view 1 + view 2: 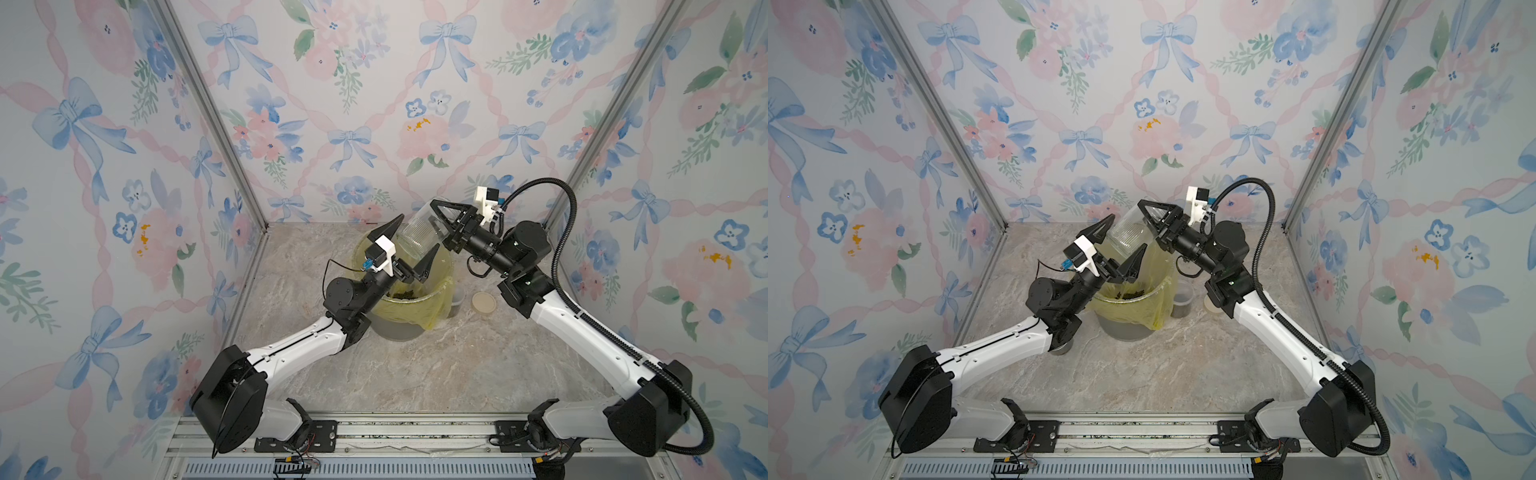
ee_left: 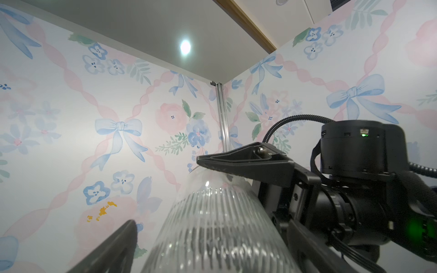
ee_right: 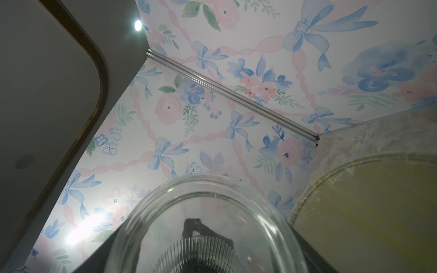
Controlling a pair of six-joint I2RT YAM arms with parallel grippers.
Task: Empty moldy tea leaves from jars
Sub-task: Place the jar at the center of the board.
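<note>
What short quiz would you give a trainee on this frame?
1. True or false: the left pincer is clamped on the ribbed jar.
2. The right pincer grips: A) nothing, B) the ribbed jar, C) a spoon.
3. Where do the moldy tea leaves lie?
Key: 1 false, its jaws stand open; 2 B; 3 inside the yellow-lined bin.

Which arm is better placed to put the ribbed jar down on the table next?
Right. The right gripper is shut on the ribbed jar, holding it tilted above the bin; the left gripper stands open around the jar, not gripping.
</note>
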